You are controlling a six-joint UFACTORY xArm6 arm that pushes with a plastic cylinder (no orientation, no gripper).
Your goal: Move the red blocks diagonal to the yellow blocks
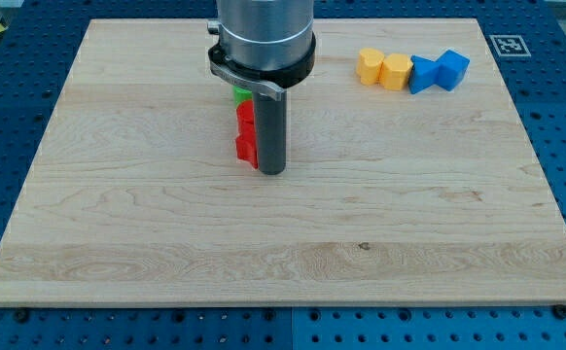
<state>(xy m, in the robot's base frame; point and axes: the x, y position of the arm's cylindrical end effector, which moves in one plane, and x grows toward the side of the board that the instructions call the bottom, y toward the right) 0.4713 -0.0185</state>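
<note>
Two red blocks (246, 132) stand stacked in a column near the middle of the board, one above the other in the view, with a green block (240, 95) just above them, partly hidden by the arm. My tip (271, 172) rests on the board right against the right side of the lower red block. Two yellow blocks (383, 68) sit side by side at the view's upper right, touching each other. The arm's grey body hides whatever lies behind it.
Two blue blocks (439, 72) sit just right of the yellow ones, touching them. The wooden board (283, 243) lies on a blue perforated table. A fiducial marker (506, 44) sits off the board's upper right corner.
</note>
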